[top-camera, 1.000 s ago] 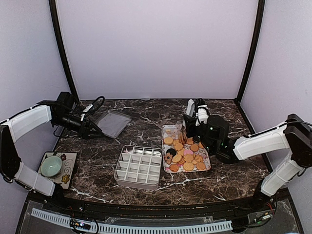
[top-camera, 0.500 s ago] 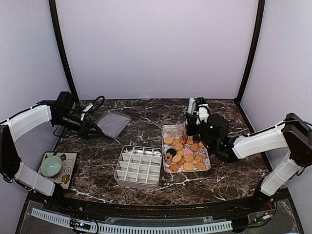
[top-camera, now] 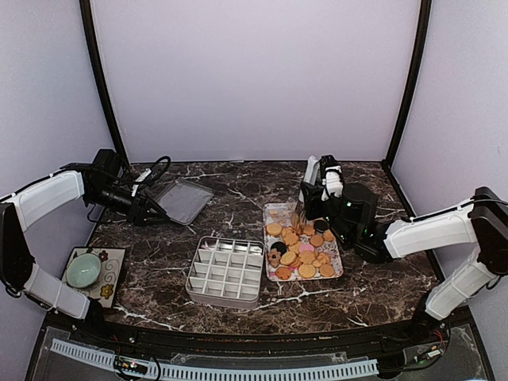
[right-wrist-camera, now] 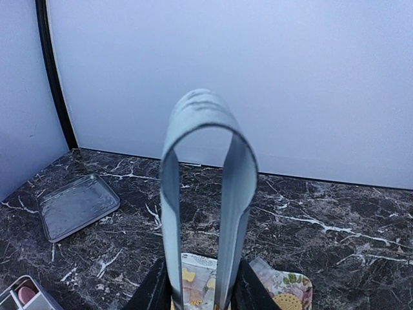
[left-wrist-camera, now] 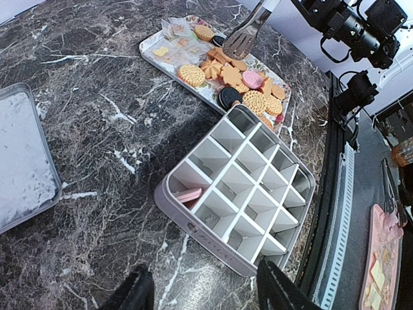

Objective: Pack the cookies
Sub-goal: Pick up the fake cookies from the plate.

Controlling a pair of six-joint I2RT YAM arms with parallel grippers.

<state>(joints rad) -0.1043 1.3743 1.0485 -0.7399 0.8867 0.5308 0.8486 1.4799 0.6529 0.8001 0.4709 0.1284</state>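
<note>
Right pincer (right-wrist-camera: 201,287) almost still, clamped on grey metal tongs (right-wrist-camera: 204,108) above small golden cookies (top-camera: 305,250) (on flowered tray (top-camera: 274,210)), left pincer (left-wrist-camera: 203,294) wide, empty

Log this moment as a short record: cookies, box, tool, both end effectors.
cookies: piled on the flowered tray
pink cookie: lying in the far-left cell of the box
box: divided, other visible cells look empty
tongs: tips at the cookie pile, contact unclear
right end effector: shut on tongs
left end effector: open, holding nothing
</note>
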